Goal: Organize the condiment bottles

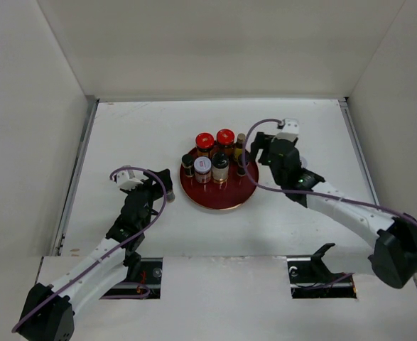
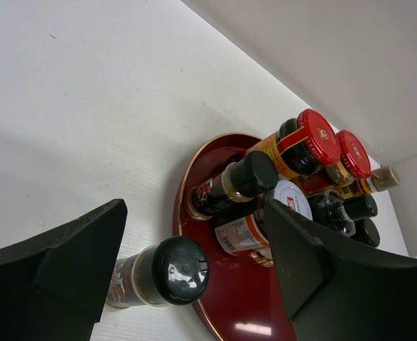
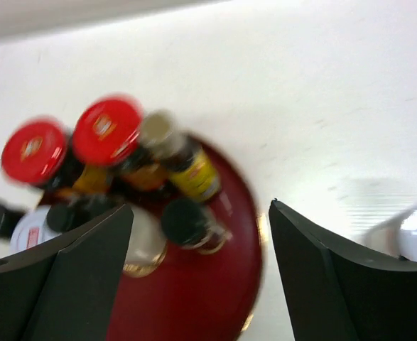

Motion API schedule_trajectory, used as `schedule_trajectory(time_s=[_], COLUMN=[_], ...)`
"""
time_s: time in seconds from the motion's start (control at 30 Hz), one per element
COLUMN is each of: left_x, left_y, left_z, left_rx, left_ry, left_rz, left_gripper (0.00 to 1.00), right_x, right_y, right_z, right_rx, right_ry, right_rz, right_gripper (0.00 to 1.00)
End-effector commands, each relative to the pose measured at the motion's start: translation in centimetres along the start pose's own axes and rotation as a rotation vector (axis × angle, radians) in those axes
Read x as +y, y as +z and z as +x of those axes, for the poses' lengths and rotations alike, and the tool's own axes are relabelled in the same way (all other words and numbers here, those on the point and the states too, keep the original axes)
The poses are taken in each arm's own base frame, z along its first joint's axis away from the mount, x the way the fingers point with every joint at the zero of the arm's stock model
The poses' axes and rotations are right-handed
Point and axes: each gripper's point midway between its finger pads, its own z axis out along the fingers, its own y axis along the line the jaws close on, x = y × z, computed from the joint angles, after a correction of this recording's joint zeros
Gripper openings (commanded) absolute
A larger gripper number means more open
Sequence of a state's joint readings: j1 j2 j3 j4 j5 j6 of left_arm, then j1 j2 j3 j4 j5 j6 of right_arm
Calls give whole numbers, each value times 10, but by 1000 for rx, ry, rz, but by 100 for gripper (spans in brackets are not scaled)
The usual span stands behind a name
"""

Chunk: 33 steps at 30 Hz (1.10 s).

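Note:
Several condiment bottles stand on the round dark red tray [image 1: 222,199]: two red-lidded jars [image 1: 204,140] [image 1: 226,136], a white-lidded jar [image 1: 203,165], black-capped bottles [image 1: 187,162] [image 1: 220,160] and a slim gold-capped bottle [image 1: 241,139]. One black-capped bottle [image 2: 158,273] stands on the table just outside the tray's left rim [image 2: 182,206]. My left gripper [image 2: 194,234] is open, with its fingers on either side of this bottle and not touching it. My right gripper [image 3: 201,213] is open and empty above the tray's right side, over a small black-capped bottle [image 3: 188,223]. The right wrist view is blurred.
A pale silvery rounded thing [image 3: 415,238] shows blurred on the table at the right wrist view's right edge. White walls enclose the table on the left, back and right. Both arms [image 1: 101,256] [image 1: 350,209] reach in from the near edge.

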State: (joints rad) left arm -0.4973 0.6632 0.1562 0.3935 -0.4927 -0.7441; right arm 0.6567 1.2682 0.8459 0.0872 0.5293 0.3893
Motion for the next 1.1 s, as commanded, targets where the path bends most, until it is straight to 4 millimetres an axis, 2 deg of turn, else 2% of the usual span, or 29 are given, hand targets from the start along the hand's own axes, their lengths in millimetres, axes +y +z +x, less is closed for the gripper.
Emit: schedule_trajectory(time_s=[0.0, 0.1, 0.17, 0.37, 0.5, 0.63, 0.8, 0.9, 1.07], left_x=[-4, -3, -4, -4, -4, -3, -3, -3, -3], left_y=[0, 0, 0, 0, 0, 1, 1, 1, 1], left_z=[-8, -9, -9, -8, -8, -7, -8, -7, -7], left_rx=[-38, -40, -38, -38, -37, -34, -36, -34, -35], left_ry=[-34, -35, -36, -38, -37, -36, -37, -37, -38], left_rz=[26, 24, 26, 26, 25, 20, 22, 20, 21], left_gripper=[77, 77, 77, 77, 77, 77, 77, 77, 77], right_x=[-63, -116, -140, -170, -172, -176, -176, -178, -176], right_y=[-2, -7, -10, 3, 17, 25, 31, 30, 21], right_z=[-13, -12, -7, 26, 45, 52, 62, 67, 53], right_rx=[-59, -60, -51, 35, 83, 96, 119, 129, 84], right_ry=[51, 44, 31, 3, 15, 44, 72, 84, 104], right_rz=[191, 380, 469, 585, 576, 578, 557, 558, 549], right_gripper=[84, 88, 94, 97, 95, 92, 82, 69, 52])
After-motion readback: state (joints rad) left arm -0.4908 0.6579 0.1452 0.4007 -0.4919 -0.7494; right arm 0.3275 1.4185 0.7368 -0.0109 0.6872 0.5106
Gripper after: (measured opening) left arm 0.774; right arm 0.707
